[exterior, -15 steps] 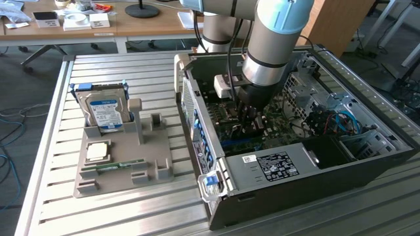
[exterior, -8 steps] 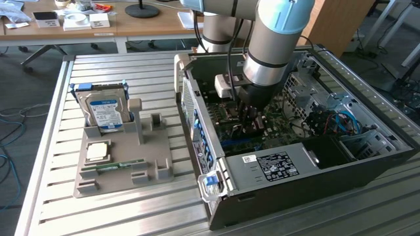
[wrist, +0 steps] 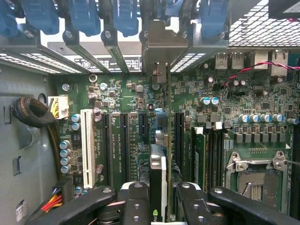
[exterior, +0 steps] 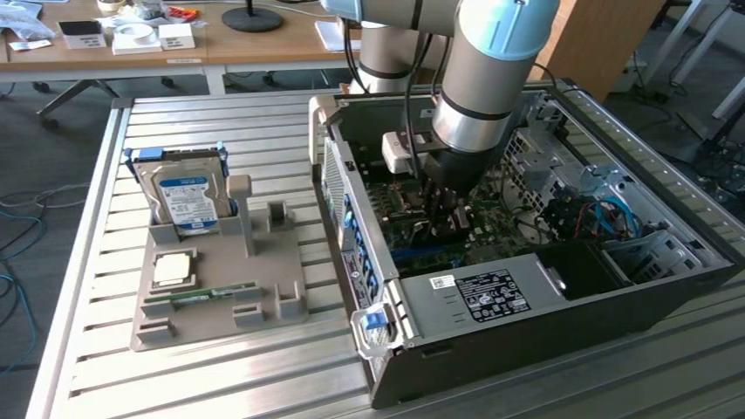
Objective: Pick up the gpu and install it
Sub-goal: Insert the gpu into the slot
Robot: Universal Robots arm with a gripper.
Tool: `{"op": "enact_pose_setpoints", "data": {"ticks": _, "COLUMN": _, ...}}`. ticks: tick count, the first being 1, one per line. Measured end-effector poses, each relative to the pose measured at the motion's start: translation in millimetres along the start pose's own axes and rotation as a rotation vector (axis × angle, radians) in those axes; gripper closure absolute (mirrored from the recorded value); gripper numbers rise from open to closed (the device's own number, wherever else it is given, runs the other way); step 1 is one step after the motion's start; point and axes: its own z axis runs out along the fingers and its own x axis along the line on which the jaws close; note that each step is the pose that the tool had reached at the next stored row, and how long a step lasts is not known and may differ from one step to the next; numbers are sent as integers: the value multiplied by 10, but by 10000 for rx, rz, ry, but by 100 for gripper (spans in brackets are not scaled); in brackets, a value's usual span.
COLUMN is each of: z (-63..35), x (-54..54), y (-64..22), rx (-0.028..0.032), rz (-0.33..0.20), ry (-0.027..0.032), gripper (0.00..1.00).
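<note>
GPU [wrist: 158, 164] is held edge-on between the two fingers of the gripper [wrist: 159, 199], which is closed part of the way and clamped on the card's flat faces. The card is seen inside the open computer case [exterior: 524, 340], standing upright over the motherboard [wrist: 225, 93] and lined up along the dark slots [wrist: 123, 140], a few slots away from the white slot [wrist: 86, 140]. Its far end appears to reach the silvery bracket [wrist: 164, 44] near the blue latches [wrist: 79, 16] at the rear wall. Whether its lower edge is touching a slot or is seated in one cannot be told. In the exterior view the gripper [exterior: 448, 229] is lowered deep into the case.

The card is judged to be light and stiff, yet fragile: small parts are soldered on its faces and a contact strip runs along its lower edge. It is best gripped across the cooler and board near the middle of its upper edge, as it is gripped here, so that it hangs level and cannot swing.

On the table [exterior: 233, 122] a grey holder [exterior: 279, 262] is left carrying the hard drive [exterior: 187, 196] and the memory stick [exterior: 215, 294], well apart from the case
</note>
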Motion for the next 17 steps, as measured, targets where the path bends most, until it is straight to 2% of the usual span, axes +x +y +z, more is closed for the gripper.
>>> {"op": "enact_pose_setpoints", "data": {"ticks": 17, "z": 22, "x": 1, "y": 7, "rx": 0, "rz": 1, "ry": -24, "gripper": 73}}
